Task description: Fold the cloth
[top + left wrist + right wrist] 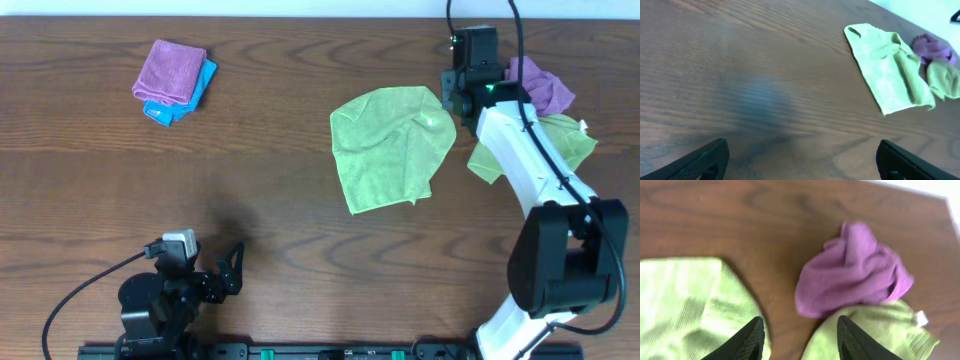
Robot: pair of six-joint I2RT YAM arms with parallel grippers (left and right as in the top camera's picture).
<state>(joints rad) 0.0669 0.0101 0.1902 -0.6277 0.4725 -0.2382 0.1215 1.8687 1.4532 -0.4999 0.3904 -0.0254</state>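
1. Locate the left claw (228,268) at the near edge of the table (280,210), on your left side. The left wrist view shows its two fingers (710,157) spread wide with only bare wood between them. It holds nothing and is well apart from every cloth.

2. Locate the green cloth (385,150) right of the table's centre. It lies opened out and mostly flat, with wrinkles and one edge turned over on the side nearest the right arm.

3. Locate the right claw (800,335) at the far right corner of that cloth. The right wrist view shows its fingers parted, with wood visible in the gap. One finger sits over the cloth's edge. The claw grips nothing.

4. Note the second green cloth (565,140), bunched up just right of the right arm, and the crumpled purple cloth (545,88) touching its far side.

5. Note the folded purple cloth (168,70) at the far left, stacked on a blue cloth (168,112).
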